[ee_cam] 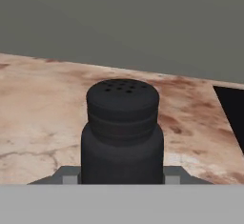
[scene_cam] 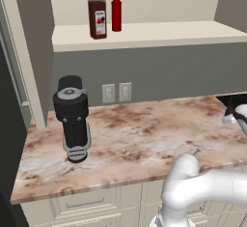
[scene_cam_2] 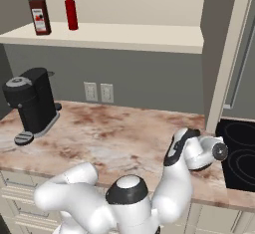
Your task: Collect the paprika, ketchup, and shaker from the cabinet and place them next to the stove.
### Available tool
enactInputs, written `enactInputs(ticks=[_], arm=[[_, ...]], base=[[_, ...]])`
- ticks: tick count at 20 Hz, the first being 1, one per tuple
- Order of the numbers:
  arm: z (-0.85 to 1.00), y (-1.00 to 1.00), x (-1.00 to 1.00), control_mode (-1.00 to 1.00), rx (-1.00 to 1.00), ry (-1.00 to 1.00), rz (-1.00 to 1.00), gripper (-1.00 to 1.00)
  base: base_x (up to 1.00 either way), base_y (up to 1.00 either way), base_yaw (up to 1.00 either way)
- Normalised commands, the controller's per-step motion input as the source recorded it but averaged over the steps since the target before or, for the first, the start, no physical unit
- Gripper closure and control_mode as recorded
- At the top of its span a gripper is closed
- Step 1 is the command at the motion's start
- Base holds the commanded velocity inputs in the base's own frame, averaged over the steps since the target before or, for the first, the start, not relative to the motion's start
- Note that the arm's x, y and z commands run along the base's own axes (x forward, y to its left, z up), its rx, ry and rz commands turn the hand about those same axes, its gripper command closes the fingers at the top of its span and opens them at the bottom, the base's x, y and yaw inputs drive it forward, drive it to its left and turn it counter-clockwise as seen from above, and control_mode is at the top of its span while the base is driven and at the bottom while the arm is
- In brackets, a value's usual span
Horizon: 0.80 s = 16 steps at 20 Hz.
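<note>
Left base view: the paprika (scene_cam: 97,16) and the ketchup (scene_cam: 116,13) stand just beside each other on the cabinet (scene_cam: 144,34) shelf, above the coffee maker (scene_cam: 72,117) on the marble counter (scene_cam: 140,134); a corner of the stove (scene_cam: 232,99) lies far right of it.

Right base view: the stove's burner rings appear, with the arm's wrist just left of them.

Hand view: the gripper (ee_cam: 122,178) is clamped on the shaker (ee_cam: 122,130), upright over the counter, the stove to its right.
</note>
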Motion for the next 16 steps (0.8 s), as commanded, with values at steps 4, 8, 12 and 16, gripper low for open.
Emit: enactInputs(ticks=[4,8,12,16], arm=[[-0.25,-0.15,0.02,-1.0,0.02,0.02,0.02,-1.0],[-0.17,-0.07,0.01,-1.0,0.03,0.0,0.0,-1.0],[0.07,0.0,-0.02,-1.0,0.01,0.0,0.0,-1.0],[0.4,0.01,-0.01,-1.0,0.0,0.0,0.0,-1.0]], base=[[0.0,0.0,0.0],[0.0,0.0,0.0],[0.0,0.0,0.0],[0.0,0.0,0.0]])
